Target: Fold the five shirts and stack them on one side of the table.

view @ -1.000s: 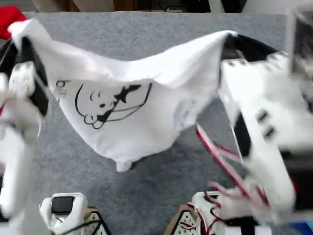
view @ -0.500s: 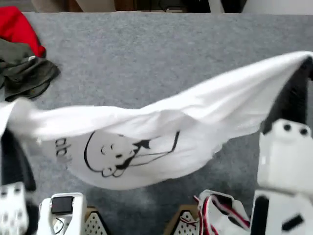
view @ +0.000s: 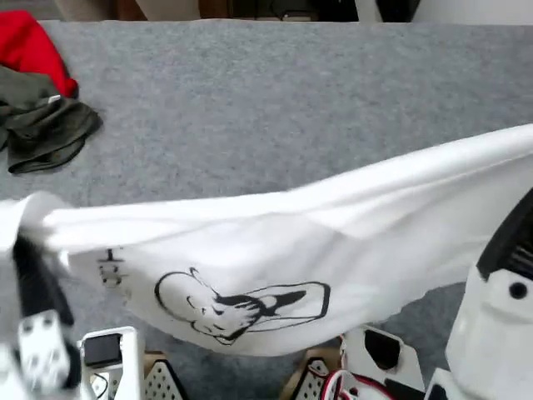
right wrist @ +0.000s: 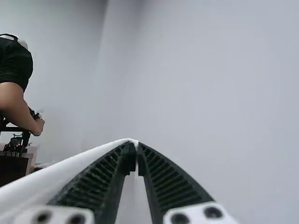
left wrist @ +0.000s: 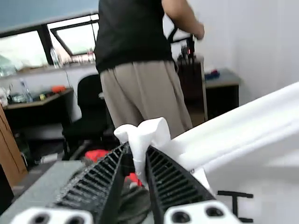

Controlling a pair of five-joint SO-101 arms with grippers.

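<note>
The white printed shirt (view: 275, 242) hangs stretched above the near side of the grey table (view: 291, 100), its left corner pinched in the closed left gripper (left wrist: 136, 156) and its right corner clamped in the closed right gripper (right wrist: 136, 151).

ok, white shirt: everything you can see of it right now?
The white shirt is thin, soft-looking cloth with a black line drawing of a cartoon figure and a bit of black print beside it. It is unfolded, stretched wide in the air over the grey table, sagging in the middle. The left gripper pinches a bunched corner at one end, the right gripper clamps the edge at the other. Whether its lower edge touches the table cannot be told.
</note>
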